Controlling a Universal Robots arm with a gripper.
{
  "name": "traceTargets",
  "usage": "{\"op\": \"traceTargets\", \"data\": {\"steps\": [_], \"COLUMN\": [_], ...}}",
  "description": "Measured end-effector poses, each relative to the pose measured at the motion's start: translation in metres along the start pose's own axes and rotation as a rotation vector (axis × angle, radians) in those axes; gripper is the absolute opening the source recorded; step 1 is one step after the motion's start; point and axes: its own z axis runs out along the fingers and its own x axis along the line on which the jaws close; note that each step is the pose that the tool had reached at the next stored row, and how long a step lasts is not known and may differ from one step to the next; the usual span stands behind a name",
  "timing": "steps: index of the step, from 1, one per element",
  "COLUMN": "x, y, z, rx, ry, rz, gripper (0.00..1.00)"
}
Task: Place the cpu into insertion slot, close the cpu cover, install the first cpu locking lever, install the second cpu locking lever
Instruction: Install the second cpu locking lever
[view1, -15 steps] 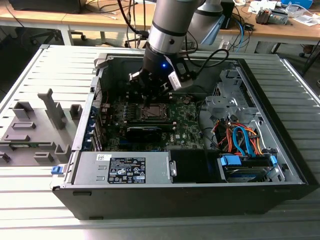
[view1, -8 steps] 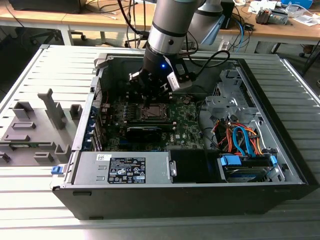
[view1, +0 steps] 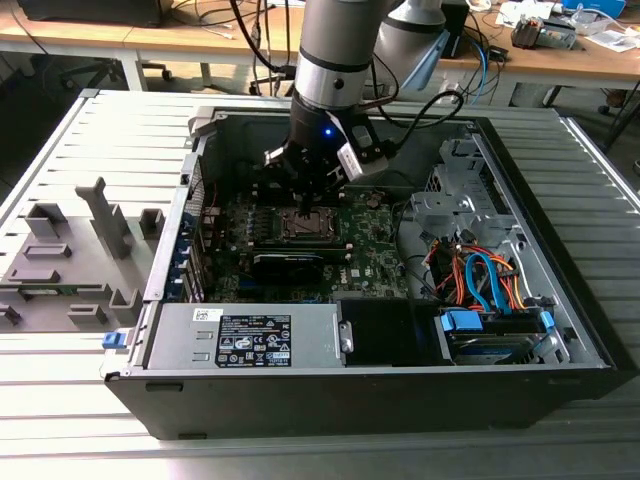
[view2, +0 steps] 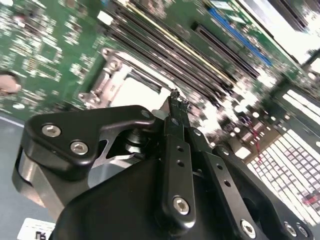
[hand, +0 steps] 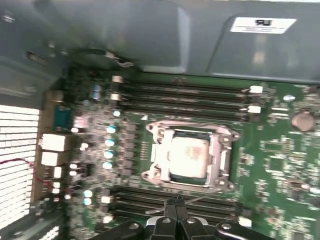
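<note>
The cpu (hand: 188, 156), a small flat square chip with a pale silver-grey top, lies flat inside the insertion slot (hand: 189, 184), whose dark edge shows just around the chip in the first wrist view. The cpu cover (hand: 220, 159), a thin silver-grey metal frame with a cut-out centre, lies flat down around the chip, framing it on all sides. In the exterior view the socket (view1: 306, 226) sits near the middle of the green board.

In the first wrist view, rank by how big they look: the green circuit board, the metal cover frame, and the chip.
1. Green circuit board, largest.
2. Cover frame, lying around the chip.
3. Chip, smallest, sitting inside the frame.
</note>
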Motion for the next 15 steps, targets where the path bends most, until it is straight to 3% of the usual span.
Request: {"op": "traceTargets", "data": {"steps": [1,2,10,15], "x": [0.0001,0.0002,0.0003,-0.0007], "y": [0.0,0.0,-0.0011,-0.0046], "z": [0.0,0.0003,0.0012,0.0096], "rx": [0.0017,0.0037,0.0048,0.0029], "ry": [-0.0159,-0.0397,-0.0393,-0.0389], "rz": [0.0,0.001,0.023,0.048], "gripper": [0.11,0.11,0.11,0.11]}}
